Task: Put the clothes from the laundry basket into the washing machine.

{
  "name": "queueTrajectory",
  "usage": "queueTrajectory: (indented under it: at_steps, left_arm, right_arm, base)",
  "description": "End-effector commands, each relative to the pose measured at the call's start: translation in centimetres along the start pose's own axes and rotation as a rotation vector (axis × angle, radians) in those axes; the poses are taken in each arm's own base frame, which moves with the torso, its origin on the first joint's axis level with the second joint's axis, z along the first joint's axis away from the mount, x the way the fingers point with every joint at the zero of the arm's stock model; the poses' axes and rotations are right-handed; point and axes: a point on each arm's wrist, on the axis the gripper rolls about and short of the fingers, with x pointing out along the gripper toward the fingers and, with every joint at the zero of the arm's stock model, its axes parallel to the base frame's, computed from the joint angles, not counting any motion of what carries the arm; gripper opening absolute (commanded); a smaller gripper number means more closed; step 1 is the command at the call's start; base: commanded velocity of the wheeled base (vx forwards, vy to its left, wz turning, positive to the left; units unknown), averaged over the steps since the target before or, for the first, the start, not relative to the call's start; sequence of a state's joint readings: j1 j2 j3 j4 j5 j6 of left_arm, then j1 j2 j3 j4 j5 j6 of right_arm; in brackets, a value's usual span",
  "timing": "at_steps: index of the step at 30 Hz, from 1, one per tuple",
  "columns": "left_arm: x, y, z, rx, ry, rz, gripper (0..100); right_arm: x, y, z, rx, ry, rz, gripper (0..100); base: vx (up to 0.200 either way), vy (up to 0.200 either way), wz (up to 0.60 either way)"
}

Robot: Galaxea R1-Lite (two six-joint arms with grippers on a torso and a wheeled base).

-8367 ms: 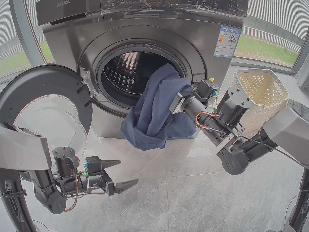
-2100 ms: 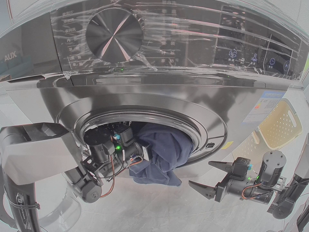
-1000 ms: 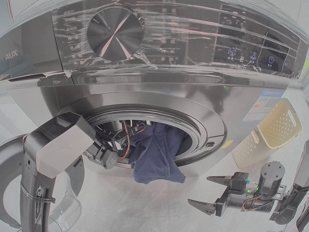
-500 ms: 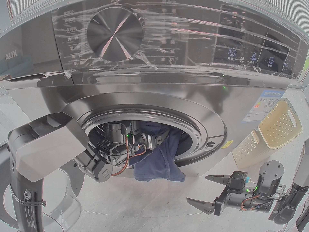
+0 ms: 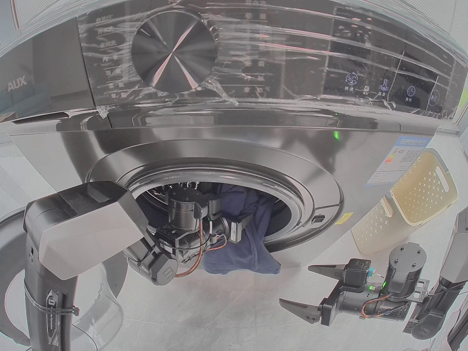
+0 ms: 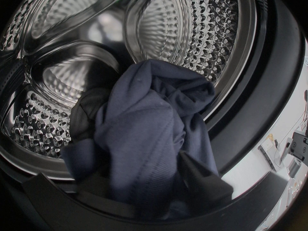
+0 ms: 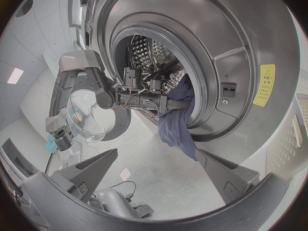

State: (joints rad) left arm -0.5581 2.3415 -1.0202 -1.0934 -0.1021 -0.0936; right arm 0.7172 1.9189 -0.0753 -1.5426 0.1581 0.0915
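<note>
Jaws of left gripper (image 7: pixel 181 105): buried in the navy garment (image 5: pixel 253 252) at centre frame of the head view. Partly open; whether closing, cannot tell. Jaws of right gripper (image 5: pixel 295 285): spread wide, holding nothing, at lower right above the floor (image 5: pixel 219 313), well apart from the cloth.

Position of load:
- Upper part of navy garment inside the drum (image 6: pixel 166 26), bunched against the door seal (image 6: pixel 256 106).
- Lower part draped over the lip of the opening, hanging outside the washing machine (image 5: pixel 302 157), just below centre.
- Second, darker cloth (image 6: pixel 85 113) deeper in the drum, left of centre in the left wrist view.
- Laundry basket (image 5: pixel 424 191) at right edge, beside the machine; contents not determinable.
- Door (image 5: pixel 9 279) swung open at lower left.

Judged step: tucking in the hanging tail. Insertion incomplete.

Hazards:
- Slide-out. Cause: weight of the hanging tail combined with early withdrawal of the left arm. Likely result: garment on the floor.
- Drag-out. Cause: fabric snagged on the left gripper during retraction.
- Trapped hem. Cause: door closure with cloth across the seal. Likely result: failed latch.
- Rim contact. Cause: tight clearance for the left arm inside the opening.

Push the bulk past the seal before any retreat.
</note>
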Motion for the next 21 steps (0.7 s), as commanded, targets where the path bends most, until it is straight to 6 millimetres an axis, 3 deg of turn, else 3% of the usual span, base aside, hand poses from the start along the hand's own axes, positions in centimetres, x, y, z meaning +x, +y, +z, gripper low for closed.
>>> queueTrajectory:
  at_steps: [1, 8, 14, 21]
  left_arm:
    - [0.9, 0.3, 0.8, -0.007, -0.052, 0.017, 0]
    - [2.5, 3.1, 6.1, -0.060, -0.314, 0.158, 0]
    - [4.0, 3.5, 7.6, -0.061, -0.478, 0.197, 0]
    - [4.2, 3.3, 7.7, -0.069, -0.498, 0.212, 0]
  right_arm:
    - [0.2, 0.0, 0.0, 0.000, 0.001, 0.000, 100]
    - [0.6, 0.1, 0.3, -0.005, -0.019, 0.008, 100]
    - [0.7, 0.3, 0.4, -0.006, -0.025, 0.004, 100]
    - [0.8, 0.8, 0.4, -0.005, -0.024, -0.003, 100]
  base:
    - [0.000, 0.000, 0.00]
    - [0.000, 0.000, 0.00]
    - [0.000, 0.000, 0.00]
    - [0.000, 0.000, 0.00]
